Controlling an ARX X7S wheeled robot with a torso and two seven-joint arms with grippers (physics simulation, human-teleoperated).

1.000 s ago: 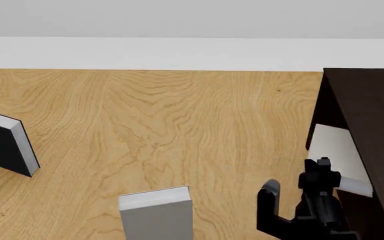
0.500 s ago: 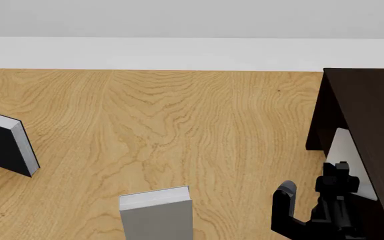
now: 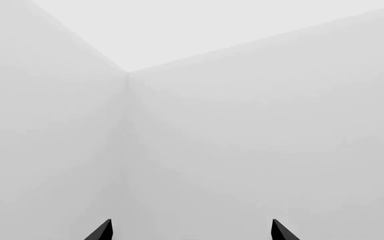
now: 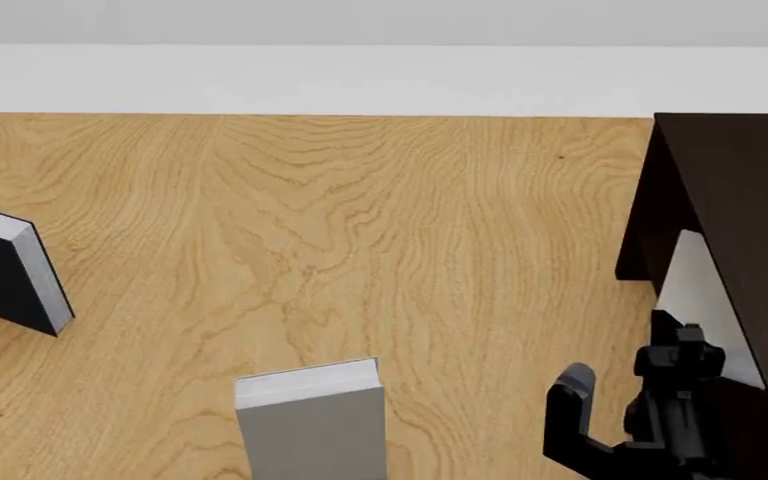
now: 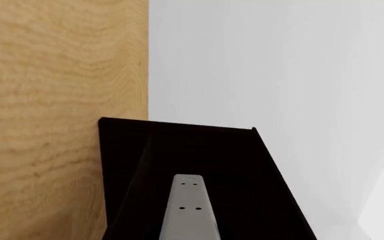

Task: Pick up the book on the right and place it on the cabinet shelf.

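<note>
The book [image 4: 704, 290], plain light grey, stands on edge inside the open side of the dark cabinet [image 4: 744, 190]. My right gripper [image 4: 679, 352] is at the book's near end, shut on it. In the right wrist view the book's thin grey edge [image 5: 188, 210] runs out from between the jaws into the cabinet [image 5: 245, 170]. The interior is so dark that I can only faintly make out the cabinet shelf or the fingers. My left gripper [image 3: 190, 232] is open, pointing at a blank white wall corner.
A twin grey book [image 4: 311, 420] stands upright on the wooden floor [image 4: 357, 220] near the front middle. At the far left a black-covered book [image 4: 11, 275] stands tilted. A white wall runs along the back.
The right gripper carried the book rightward, deeper into the cabinet, so less of the grey cover shows. The head view has also shifted a little, and the scene sits higher.
</note>
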